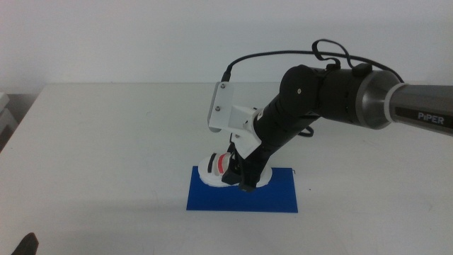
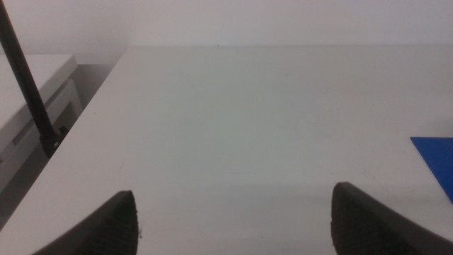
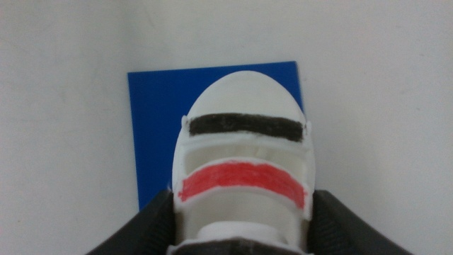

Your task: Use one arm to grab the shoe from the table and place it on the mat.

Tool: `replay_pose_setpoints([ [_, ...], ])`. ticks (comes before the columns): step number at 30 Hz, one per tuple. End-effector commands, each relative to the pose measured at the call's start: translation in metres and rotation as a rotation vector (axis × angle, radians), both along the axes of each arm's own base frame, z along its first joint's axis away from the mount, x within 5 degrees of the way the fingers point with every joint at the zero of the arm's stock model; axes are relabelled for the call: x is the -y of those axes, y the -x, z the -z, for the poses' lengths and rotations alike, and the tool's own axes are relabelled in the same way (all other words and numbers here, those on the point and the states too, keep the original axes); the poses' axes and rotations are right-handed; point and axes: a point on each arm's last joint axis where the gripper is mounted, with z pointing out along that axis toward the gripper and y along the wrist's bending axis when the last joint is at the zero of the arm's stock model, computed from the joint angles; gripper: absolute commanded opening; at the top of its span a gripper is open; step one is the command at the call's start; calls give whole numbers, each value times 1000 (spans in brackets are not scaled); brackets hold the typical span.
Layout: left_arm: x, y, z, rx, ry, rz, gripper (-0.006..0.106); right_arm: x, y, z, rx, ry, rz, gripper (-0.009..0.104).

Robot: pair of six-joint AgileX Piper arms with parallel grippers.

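Observation:
The right arm reaches in from the right, and its gripper is shut on the white shoe. The shoe is held over the back middle part of the dark-blue mat on the white table. I cannot tell whether the sole touches the mat. In the right wrist view the shoe, with its black and red stripes, sits between the fingers with the mat beneath. The left gripper is open and empty and waits at the near left.
A white unit stands beside the table's left edge, with a black pole in front of it. One corner of the mat shows in the left wrist view.

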Motion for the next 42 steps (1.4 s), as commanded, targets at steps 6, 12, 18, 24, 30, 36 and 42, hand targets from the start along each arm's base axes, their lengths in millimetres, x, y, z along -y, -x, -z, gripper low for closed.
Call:
replay_pose_setpoints([
  [6, 0, -1, -5, 87, 11, -3, 94, 3, -8, -24, 78, -67, -6, -4],
  [12, 0, -1, -5, 87, 11, -3, 94, 3, -12, -7, 61, -26, -16, -4],
  [18, 0, -1, -5, 87, 11, -3, 94, 3, -15, 4, 47, -3, -18, -4],
  [24, 0, -1, -5, 87, 11, -3, 94, 2, -16, 14, 24, 8, -17, 3],
  [30, 0, -1, -5, 87, 11, -3, 94, 4, -15, 3, 45, -6, -17, 82],
  [36, 0, -1, -5, 87, 11, -3, 94, 15, -4, -51, 104, -94, 68, 92],
  [42, 0, -1, -5, 87, 11, -3, 94, 66, 33, -127, 225, -234, 325, 92],
])
